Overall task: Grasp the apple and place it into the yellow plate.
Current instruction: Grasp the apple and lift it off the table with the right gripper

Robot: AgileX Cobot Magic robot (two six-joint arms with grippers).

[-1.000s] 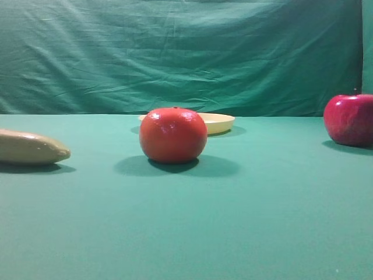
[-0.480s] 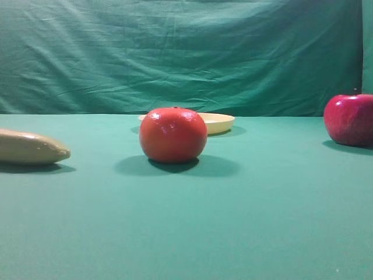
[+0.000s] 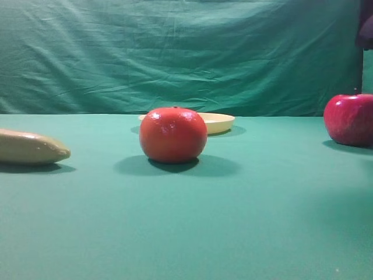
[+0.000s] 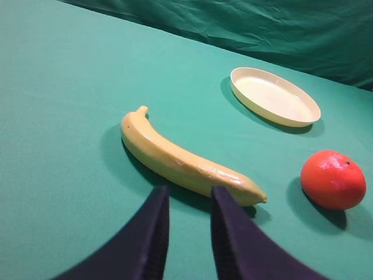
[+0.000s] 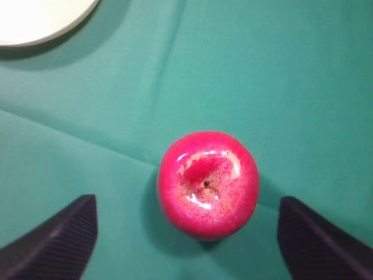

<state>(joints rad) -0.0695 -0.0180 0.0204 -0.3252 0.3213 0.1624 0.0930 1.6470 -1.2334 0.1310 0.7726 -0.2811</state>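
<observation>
The dark red apple (image 3: 349, 119) stands on the green cloth at the far right edge of the exterior view. In the right wrist view the apple (image 5: 208, 184) lies straight below, dimple up. My right gripper (image 5: 186, 201) is open wide above it, one finger on each side, not touching. The pale yellow plate (image 3: 218, 122) sits at the back middle, partly hidden by an orange-red fruit. It also shows in the left wrist view (image 4: 274, 96) and at the top left corner of the right wrist view (image 5: 35, 20). My left gripper (image 4: 186, 198) is partly open and empty, just short of a banana.
An orange-red tomato-like fruit (image 3: 173, 135) stands in front of the plate and also shows in the left wrist view (image 4: 333, 179). A tan banana (image 3: 29, 147) lies at the left, close to the left fingers (image 4: 180, 157). A dark part of the right arm (image 3: 366, 29) shows at the top right.
A dark part of the right arm has come into the top right corner of the exterior view, and a faint shadow has fallen on the cloth at the right. The fruits and plate have not moved.
</observation>
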